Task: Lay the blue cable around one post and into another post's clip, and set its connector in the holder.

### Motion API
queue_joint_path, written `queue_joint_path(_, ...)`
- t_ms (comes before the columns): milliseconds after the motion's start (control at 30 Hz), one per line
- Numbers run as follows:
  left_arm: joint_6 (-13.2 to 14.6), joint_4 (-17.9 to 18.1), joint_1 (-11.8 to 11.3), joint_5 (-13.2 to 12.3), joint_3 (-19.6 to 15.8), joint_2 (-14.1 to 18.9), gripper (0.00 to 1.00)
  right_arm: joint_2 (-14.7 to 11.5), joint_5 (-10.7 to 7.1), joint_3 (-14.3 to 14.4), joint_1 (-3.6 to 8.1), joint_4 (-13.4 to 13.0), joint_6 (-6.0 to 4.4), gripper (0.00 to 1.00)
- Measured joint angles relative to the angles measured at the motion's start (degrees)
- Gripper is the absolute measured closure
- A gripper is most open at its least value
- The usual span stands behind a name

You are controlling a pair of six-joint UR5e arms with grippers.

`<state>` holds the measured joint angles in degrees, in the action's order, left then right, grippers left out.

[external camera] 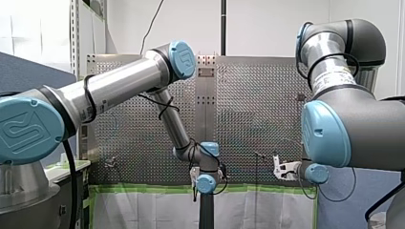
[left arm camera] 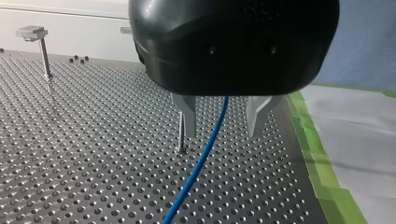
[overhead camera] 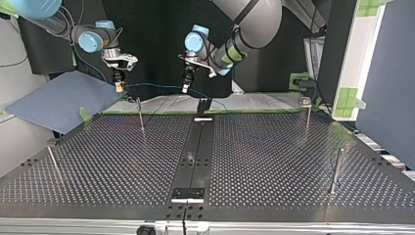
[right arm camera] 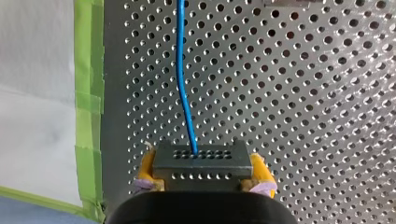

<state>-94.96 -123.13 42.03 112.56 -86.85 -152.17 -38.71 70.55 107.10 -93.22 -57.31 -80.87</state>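
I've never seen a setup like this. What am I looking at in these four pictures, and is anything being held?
Two robot arms work over a perforated table with thin upright posts. One picture looks from behind the arms, one faces them across the table, and two come from cameras on the wrists. My right gripper clamps the connector of the blue cable between yellow pads. The cable runs between the spread fingers of my left gripper.

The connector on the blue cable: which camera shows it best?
The right wrist view: the connector sits close up, clamped between my right gripper's yellow pads. The top view shows only a speck; the others don't show it.
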Motion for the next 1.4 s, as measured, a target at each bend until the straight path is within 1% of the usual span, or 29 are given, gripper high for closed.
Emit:
queue_joint_path(33, 0.01, -0.01, 0.00, -0.06, 0.00, 0.00, 0.52, 0.00, 0.20, 0.00, 0.00, 0.00, 0.03, 1.00)
queue_joint_path(67, 0.02, -0.01, 0.00, -0.10, -0.01, 0.00, 0.61, 0.01, 0.31, 0.00, 0.01, 0.00, 0.04, 1.00)
queue_joint_path(100, 0.03, -0.01, 0.00, -0.14, -0.01, 0.01, 0.61, 0.01, 0.39, 0.00, 0.00, 0.00, 0.05, 1.00)
queue_joint_path(133, 0.03, -0.01, 0.01, -0.16, -0.02, 0.02, 0.68, 0.01, 0.46, 0.00, 0.00, 0.00, 0.06, 1.00)
queue_joint_path(167, 0.03, -0.01, 0.03, -0.18, -0.02, 0.01, 0.78, 0.01, 0.49, 0.00, 0.00, 0.00, 0.06, 1.00)
queue_joint_path(200, 0.05, -0.02, 0.04, -0.24, -0.02, 0.01, 0.78, 0.02, 0.51, 0.00, 0.01, 0.00, 0.07, 1.00)
queue_joint_path(267, 0.09, -0.02, 0.04, -0.52, -0.03, 0.01, 0.91, 0.01, 0.54, 0.00, 0.00, 0.00, 0.07, 1.00)
queue_joint_path(300, 0.13, -0.02, 0.03, -0.82, -0.03, 0.02, 0.91, 0.00, 0.55, 0.00, 0.00, -0.01, 0.08, 1.00)
queue_joint_path(333, 0.15, -0.01, 0.02, -1.10, -0.03, 0.02, 0.95, 0.00, 0.55, 0.00, 0.00, -0.01, 0.08, 1.00)
queue_joint_path(500, 0.21, 0.06, 0.01, -2.27, -0.03, 0.01, 0.95, 0.02, 0.56, 0.00, -0.02, 0.00, 0.08, 1.00)
queue_joint_path(600, 0.21, 0.07, 0.00, -2.40, -0.04, 0.00, 0.95, 0.04, 0.55, 0.00, -0.02, 0.00, 0.08, 1.00)
queue_joint_path(633, 0.22, 0.07, 0.00, -2.40, -0.03, 0.01, 0.98, 0.03, 0.55, 0.00, -0.03, -0.01, 0.09, 1.00)
queue_joint_path(867, 0.20, 0.10, 0.00, -2.55, -0.02, 0.00, 0.98, 0.01, 0.55, 0.00, 0.13, 0.09, 0.11, 1.00)
queue_joint_path(1000, 0.07, 0.58, 0.29, -3.25, 0.00, 0.00, 0.98, -0.01, 0.89, 0.00, 0.32, 0.22, 0.09, 1.00)
queue_joint_path(1133, -0.62, 2.06, 0.87, -4.73, 0.21, -0.02, 0.98, -0.02, 1.69, -0.13, 0.54, 0.33, 0.08, 1.00)
queue_joint_path(1233, -1.60, 3.00, 1.42, -5.81, 1.05, -0.06, 0.98, -0.08, 2.32, -0.46, 0.70, 0.81, 0.12, 1.00)
queue_joint_path(1400, -3.35, 2.05, 2.33, -6.37, 3.29, -0.40, 0.98, -0.62, 2.99, -0.86, 1.06, 1.56, 0.18, 1.00)
